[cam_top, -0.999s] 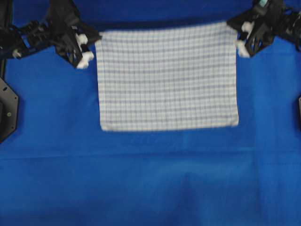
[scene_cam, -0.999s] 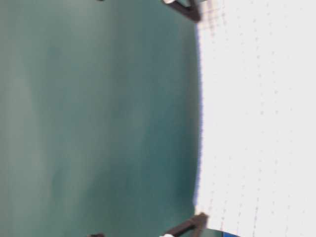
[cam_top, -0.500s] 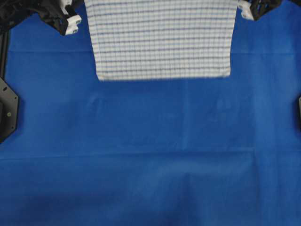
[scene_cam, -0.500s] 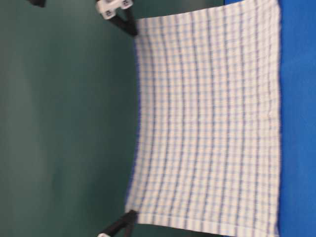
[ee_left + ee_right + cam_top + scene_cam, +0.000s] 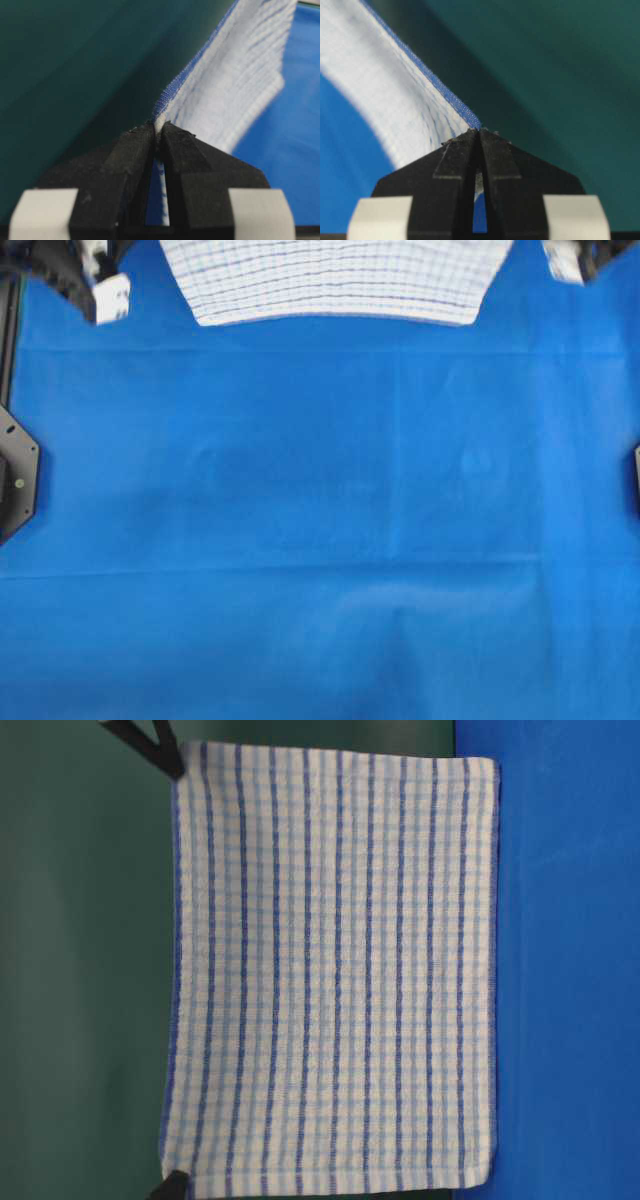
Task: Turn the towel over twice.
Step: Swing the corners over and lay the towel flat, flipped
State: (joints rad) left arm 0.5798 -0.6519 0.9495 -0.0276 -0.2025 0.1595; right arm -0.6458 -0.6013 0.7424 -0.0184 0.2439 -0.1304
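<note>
Blue cloth covers the surface [image 5: 320,540]; above its far edge the white blue-striped woven towel [image 5: 330,980] hangs mid-flip, both jaws pinching its top corners. Next: lay it over.

The overhead camera looks straight down on the plain blue table covering [image 5: 320,520] from well above. The table-level camera faces the hanging white woven towel with blue stripes [image 5: 330,980] side-on, close, its picture turned a quarter. Each wrist camera peers along its black fingers [image 5: 130,170] [image 5: 500,165] at very close range; all share the towel.
</note>
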